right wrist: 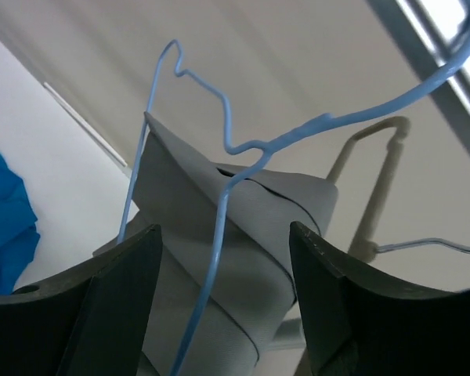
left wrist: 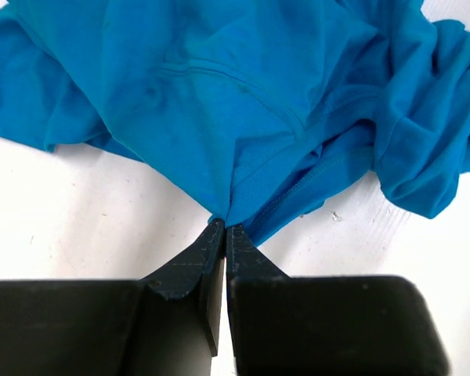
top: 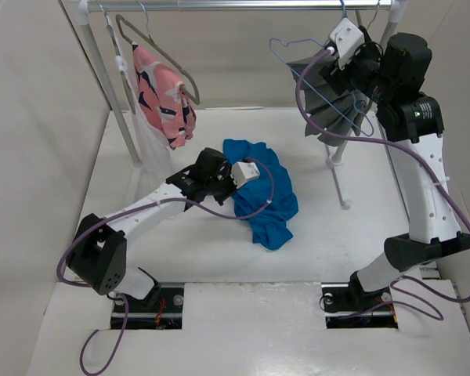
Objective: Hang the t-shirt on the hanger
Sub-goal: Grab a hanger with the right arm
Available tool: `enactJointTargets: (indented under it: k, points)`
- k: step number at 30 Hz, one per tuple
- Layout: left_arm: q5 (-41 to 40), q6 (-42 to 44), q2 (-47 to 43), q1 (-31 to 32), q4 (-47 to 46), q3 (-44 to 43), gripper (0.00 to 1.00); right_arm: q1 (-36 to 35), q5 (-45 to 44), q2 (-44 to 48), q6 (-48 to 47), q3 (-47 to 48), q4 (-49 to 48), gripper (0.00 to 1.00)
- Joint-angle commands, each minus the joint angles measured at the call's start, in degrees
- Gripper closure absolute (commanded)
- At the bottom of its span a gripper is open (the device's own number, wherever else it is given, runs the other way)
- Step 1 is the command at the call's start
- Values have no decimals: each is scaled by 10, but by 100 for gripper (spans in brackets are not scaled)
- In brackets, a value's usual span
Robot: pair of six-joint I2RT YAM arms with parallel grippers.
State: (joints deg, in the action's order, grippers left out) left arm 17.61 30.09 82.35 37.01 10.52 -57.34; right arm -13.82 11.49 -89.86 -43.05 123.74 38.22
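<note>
The bright blue t-shirt (top: 268,197) lies crumpled on the white table, right of centre. My left gripper (top: 240,189) sits low at its left edge. In the left wrist view its jaws (left wrist: 223,228) are shut on a pinched fold of the t-shirt (left wrist: 219,94). The light-blue wire hanger (top: 298,41) hangs from the rail at the upper right. My right gripper (top: 327,72) is raised to it. In the right wrist view the gripper (right wrist: 223,229) is open, with the hanger (right wrist: 327,118) wire running between the fingers, not clamped.
A grey pleated garment (top: 335,117) hangs behind the light-blue hanger, close in the right wrist view (right wrist: 258,227). A pink patterned garment (top: 164,98) hangs on a grey-brown hanger (top: 153,47) at the left. The rail (top: 243,5) spans the back, with rack legs (top: 341,184) standing on the table.
</note>
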Motion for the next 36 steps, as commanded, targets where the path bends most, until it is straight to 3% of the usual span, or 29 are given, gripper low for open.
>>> enactJointTargets:
  k: [1, 4, 5, 6, 9, 15, 20, 28, 32, 36]
  points:
    - [10, -3, -28, 0, -2, 8, 100, 11, 54, 21, 14, -5, -41, 30]
    - [10, -3, -28, 0, -2, 8, 100, 16, 81, 15, 19, -17, -48, 55]
    - [10, -3, -28, 0, -2, 8, 100, 16, 86, 15, 19, -23, -54, 74]
    - [10, -3, -28, 0, -2, 8, 100, 16, 99, 15, 19, -23, -54, 83]
    - [5, -3, -33, 0, 4, 8, 100, 16, 125, 28, 33, -39, -78, 100]
    - [12, 8, -26, 0, 39, -27, 100, 10, 156, 69, 54, -65, -113, 100]
    - [48, 9, -6, -17, 63, -72, 100, -3, 236, 90, 54, -97, -136, 100]
    - [68, -21, -1, -23, 68, -72, 100, -8, 276, 155, 54, -218, -141, 100]
    - [95, -32, -1, -35, 74, -77, 100, -20, 260, 208, 54, -308, -91, 100]
    - [96, -42, -1, -41, 74, -77, 100, -20, 174, 295, 60, -417, -18, 100]
